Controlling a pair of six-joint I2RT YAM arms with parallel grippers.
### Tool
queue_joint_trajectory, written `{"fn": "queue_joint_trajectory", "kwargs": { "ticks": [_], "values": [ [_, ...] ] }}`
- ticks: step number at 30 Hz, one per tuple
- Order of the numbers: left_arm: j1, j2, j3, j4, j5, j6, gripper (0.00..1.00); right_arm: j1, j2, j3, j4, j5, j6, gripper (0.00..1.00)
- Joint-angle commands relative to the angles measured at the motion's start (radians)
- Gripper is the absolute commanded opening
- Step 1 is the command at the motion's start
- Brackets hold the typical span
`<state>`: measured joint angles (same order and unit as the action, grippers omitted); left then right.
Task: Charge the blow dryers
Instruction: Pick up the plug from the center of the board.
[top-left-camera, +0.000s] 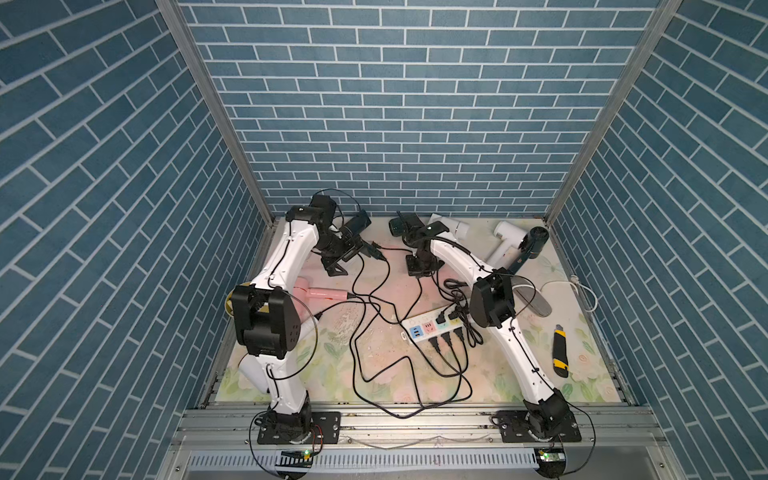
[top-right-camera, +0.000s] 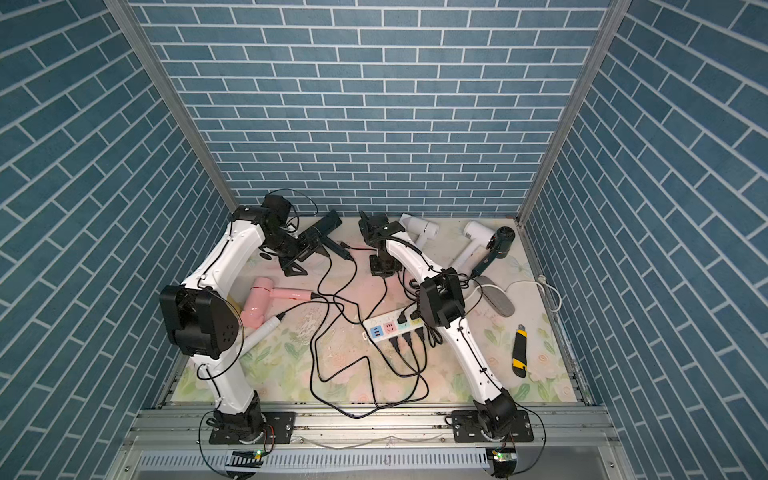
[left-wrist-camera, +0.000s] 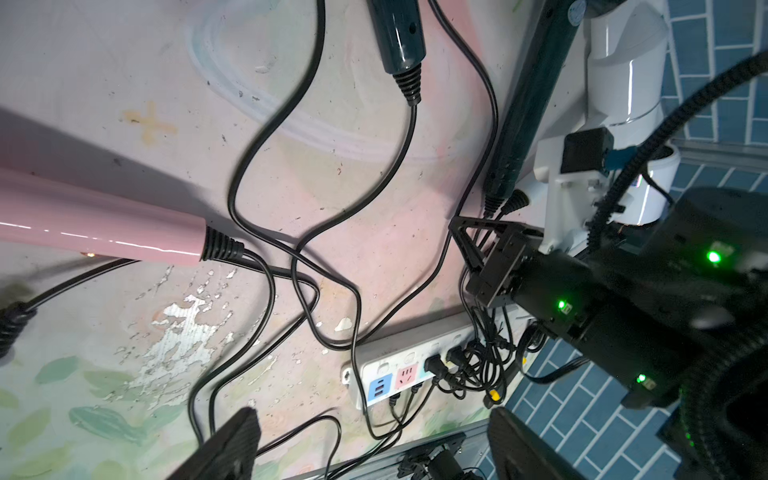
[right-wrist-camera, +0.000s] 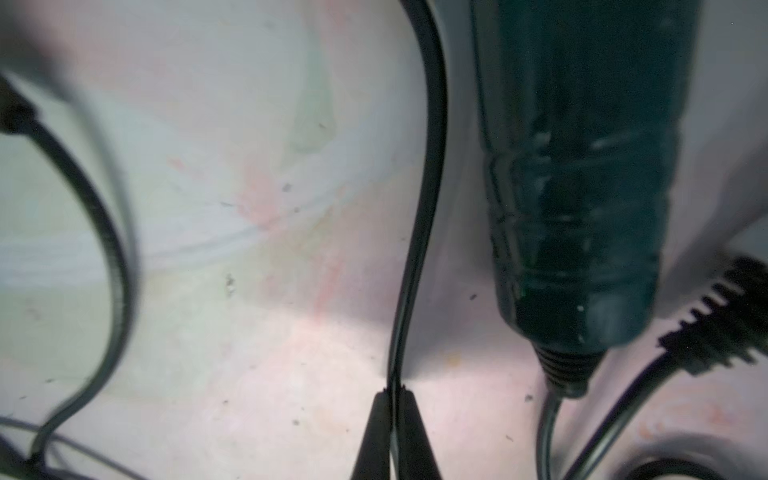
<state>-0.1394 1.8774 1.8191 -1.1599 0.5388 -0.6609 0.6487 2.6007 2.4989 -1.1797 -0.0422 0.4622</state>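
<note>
Several blow dryers lie on the floral table: a pink one (top-left-camera: 320, 294), dark ones at the back (top-left-camera: 357, 226), two white ones (top-left-camera: 453, 226) (top-left-camera: 505, 237) and a dark green one (top-left-camera: 536, 243). Their black cords tangle toward a white power strip (top-left-camera: 432, 328) that has several plugs in it. My right gripper (right-wrist-camera: 395, 399) is low at the back centre, shut on a black cord (right-wrist-camera: 432, 166) beside a dark green dryer handle (right-wrist-camera: 582, 208). My left gripper (left-wrist-camera: 374, 449) hangs open and empty above the cords, behind the pink dryer (left-wrist-camera: 104, 224).
A yellow-and-black utility knife (top-left-camera: 560, 351) lies at the right. A flat grey oval thing (top-left-camera: 536, 301) sits behind the right arm's elbow. A white cable (top-left-camera: 582, 291) runs to the right wall. Blue tiled walls close in three sides.
</note>
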Motion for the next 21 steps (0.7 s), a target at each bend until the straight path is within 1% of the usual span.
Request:
{"fn": "queue_joint_trajectory", "kwargs": {
  "ticks": [1, 4, 5, 9, 12, 15, 16, 19, 21],
  "values": [
    [0.006, -0.01, 0.018, 0.074, 0.057, -0.094, 0.91, 0.011, -0.219, -0.108, 0.135, -0.04, -0.033, 0.0],
    [0.006, 0.017, 0.03, 0.149, 0.096, -0.173, 0.91, 0.025, -0.336, -0.217, 0.217, -0.04, -0.054, 0.0],
    [0.006, 0.027, 0.035, 0.171, 0.105, -0.199, 0.91, 0.03, -0.36, -0.239, 0.227, -0.069, -0.064, 0.0],
    [0.006, 0.079, 0.053, 0.288, 0.148, -0.32, 0.91, 0.055, -0.486, -0.355, 0.273, -0.091, -0.102, 0.0],
    [0.002, 0.126, 0.073, 0.359, 0.164, -0.396, 0.9, 0.072, -0.547, -0.425, 0.293, -0.095, -0.121, 0.0],
    [-0.011, 0.19, 0.117, 0.39, 0.178, -0.435, 0.9, 0.087, -0.583, -0.464, 0.296, -0.088, -0.133, 0.0],
    [-0.019, 0.212, 0.129, 0.404, 0.187, -0.476, 0.9, 0.093, -0.589, -0.473, 0.293, -0.086, -0.137, 0.0],
    [-0.038, 0.252, 0.157, 0.429, 0.186, -0.496, 0.89, 0.103, -0.614, -0.508, 0.303, -0.074, -0.146, 0.0],
    [-0.039, 0.263, 0.16, 0.423, 0.181, -0.472, 0.89, 0.104, -0.632, -0.541, 0.323, -0.077, -0.143, 0.0]
  ]
}}
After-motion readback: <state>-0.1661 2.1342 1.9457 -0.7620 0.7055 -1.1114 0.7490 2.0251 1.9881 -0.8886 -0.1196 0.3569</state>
